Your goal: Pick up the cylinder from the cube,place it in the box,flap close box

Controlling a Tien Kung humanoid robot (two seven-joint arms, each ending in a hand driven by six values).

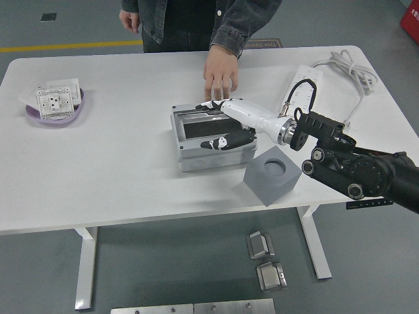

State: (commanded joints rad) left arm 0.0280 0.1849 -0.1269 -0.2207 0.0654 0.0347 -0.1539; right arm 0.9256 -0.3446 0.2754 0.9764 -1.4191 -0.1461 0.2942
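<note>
While grey floor surrounds the white table (98, 170), the right robot hand (219, 121) lies spread over the box (213, 137).

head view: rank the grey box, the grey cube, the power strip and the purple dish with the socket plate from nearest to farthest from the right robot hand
1. Grey box: the right robot hand is right over it at table centre.
2. Grey cube: just to the box's right, toward the near edge.
3. Power strip: far right side, by the coiled cable.
4. Purple dish: far left, clearly farthest.

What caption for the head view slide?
Right hand presses the box flap down; empty cube beside it.
</note>
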